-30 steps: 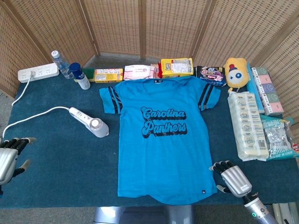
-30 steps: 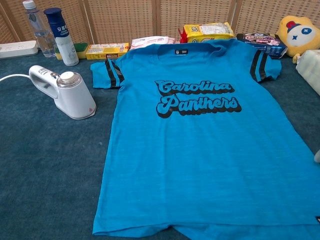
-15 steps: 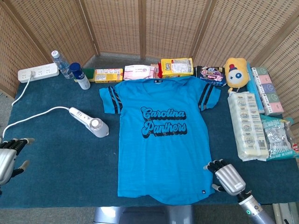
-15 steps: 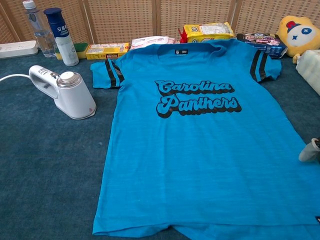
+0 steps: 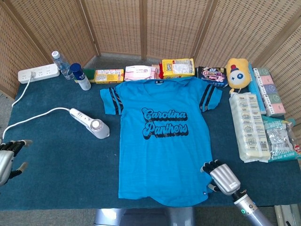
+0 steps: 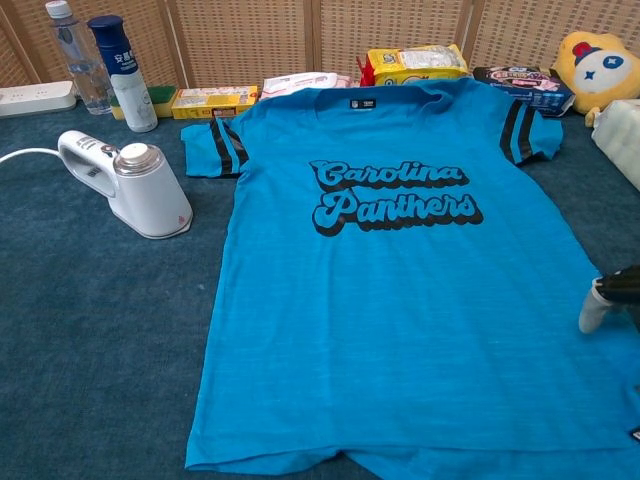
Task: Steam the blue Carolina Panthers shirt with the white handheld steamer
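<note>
right hand (image 5: 220,175) moved onto shirt (image 5: 162,136) hem, fingers spread

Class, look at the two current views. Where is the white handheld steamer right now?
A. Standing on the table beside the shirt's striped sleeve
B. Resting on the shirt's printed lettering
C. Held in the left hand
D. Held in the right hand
A: the steamer stands on the table, clear of the shirt, untouched by either hand.

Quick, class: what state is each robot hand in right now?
Left robot hand: open, holding nothing.
Right robot hand: open, holding nothing, at the shirt hem.
</note>
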